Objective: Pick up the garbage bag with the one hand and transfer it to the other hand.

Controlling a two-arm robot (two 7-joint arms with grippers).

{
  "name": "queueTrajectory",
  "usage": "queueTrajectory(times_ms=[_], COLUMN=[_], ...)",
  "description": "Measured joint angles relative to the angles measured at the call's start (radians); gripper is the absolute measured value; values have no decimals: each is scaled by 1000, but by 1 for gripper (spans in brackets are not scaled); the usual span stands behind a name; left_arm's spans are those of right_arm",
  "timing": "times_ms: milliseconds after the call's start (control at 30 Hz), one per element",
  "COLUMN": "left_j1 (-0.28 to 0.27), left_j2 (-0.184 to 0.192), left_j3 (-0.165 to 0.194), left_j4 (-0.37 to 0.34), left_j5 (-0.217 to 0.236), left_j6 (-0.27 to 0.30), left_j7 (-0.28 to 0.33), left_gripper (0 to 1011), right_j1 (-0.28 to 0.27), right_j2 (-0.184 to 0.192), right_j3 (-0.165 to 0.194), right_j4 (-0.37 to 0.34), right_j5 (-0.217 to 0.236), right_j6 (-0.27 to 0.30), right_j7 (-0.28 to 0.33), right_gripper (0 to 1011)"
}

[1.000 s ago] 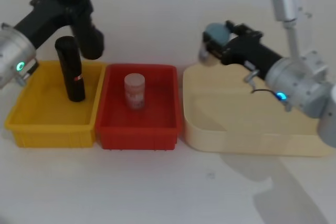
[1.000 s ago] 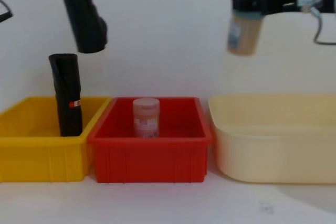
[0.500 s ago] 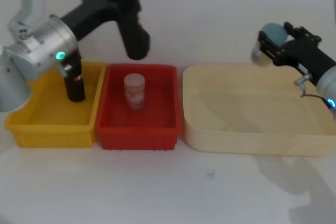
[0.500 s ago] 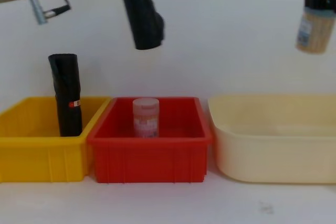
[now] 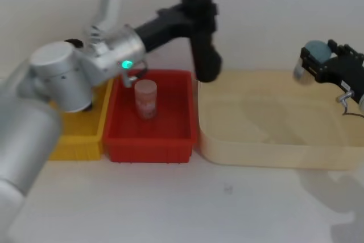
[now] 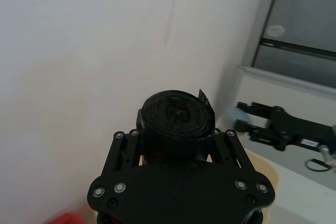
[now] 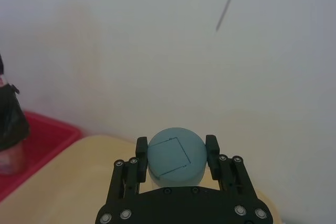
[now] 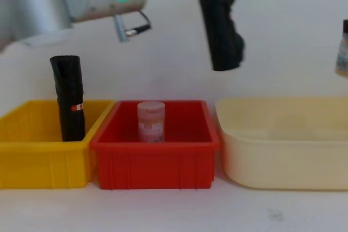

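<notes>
The garbage bag (image 5: 206, 55) is gripped at its top end by the left claw (image 5: 199, 5) and is carried high over the counter (image 8: 163, 213). That claw is clenched on the roll. In the left wrist view 1 of its fingers (image 6: 128, 148) is seen pressed to each side, and the roll's coiled end is turned toward the camera. The bag is hung upright in the air, with its lower end clear of everything beneath. From the chest view it is placed above the line where the red bin (image 8: 155, 161) meets the cream tub (image 8: 283, 156). A green ring is lit on the silver arm behind it.

Over on the right, the right claw (image 5: 318, 60) is held above the far right part of the cream tub, well apart from the bag. It is clenched around a small bottle (image 7: 176, 157) with a blue-grey cap, 1 finger on each side of that cap.

Down below, 1 pale jar (image 8: 151, 121) is stood upright in the red bin. A thinner black roll (image 8: 69, 99) with a small red label is stood upright in the yellow bin (image 8: 38, 161), just beside the red bin.
</notes>
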Motion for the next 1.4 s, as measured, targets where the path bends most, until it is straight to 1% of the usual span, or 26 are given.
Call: queueTrajectory(times_ms=[33,67,133,167,200,233,267,333,367,400,433,467,500,600,700,900,1100,1200,1267,1300,1333,1400], left_j1=[-9,-32,-51,-72,-80,-96,-103,-115,-126,-133,-137,-146,-150,-165,-173,-189,-200,-204,-205,-206,-207,-208], left_j2=[-10,-34,-54,-76,-84,-101,-109,-120,-133,-139,-144,-153,-158,-172,-181,-198,-209,-213,-215,-215,-216,-217], left_j3=[7,22,34,47,51,60,64,71,78,82,84,89,92,100,105,115,121,123,124,124,125,126], left_j4=[20,68,110,156,174,210,226,250,277,291,301,320,329,362,381,416,439,448,451,452,455,457], left_j5=[0,0,1,2,3,4,4,5,7,7,8,9,9,10,11,13,13,14,14,14,14,14], left_j6=[-5,-15,-28,-39,-44,-54,-58,-65,-72,-76,-78,-84,-86,-94,-99,-109,-114,-117,-118,-118,-119,-120], left_j7=[-8,-22,-38,-52,-59,-71,-76,-85,-94,-98,-101,-108,-111,-122,-129,-141,-148,-151,-152,-153,-154,-154], left_gripper=[531,531,531,531,531,531,531,531,531,531,531,531,531,531,531,531,531,531,531,531,531,531], right_j1=[2,4,7,9,10,12,12,14,15,16,16,17,18,19,19,15,8,4,1,1,0,0], right_j2=[0,0,0,-1,-1,-2,-2,-2,-2,-2,-3,-3,-3,-3,-4,1,15,24,35,35,40,45], right_j3=[1,3,4,5,6,8,8,9,10,10,10,11,11,13,14,17,18,18,16,16,14,12], right_j4=[9,15,24,32,35,42,45,51,55,57,59,61,64,69,70,65,50,41,32,32,28,25], right_j5=[-3,-4,-7,-10,-11,-13,-14,-16,-18,-19,-19,-20,-21,-23,-23,-11,18,37,55,55,65,73], right_j6=[-1,-2,-4,-6,-7,-7,-8,-9,-10,-10,-10,-11,-11,-12,-12,-15,-15,-11,-5,-5,0,4], right_j7=[0,0,0,0,-1,-1,-2,-3,-3,-4,-4,-4,-4,-5,-4,26,77,109,141,141,159,176], right_gripper=[644,644,645,663,680,696,759,793,815,868,894,894,933,1001,1001,1001,1000,1001,1001,1000,1001,1001])
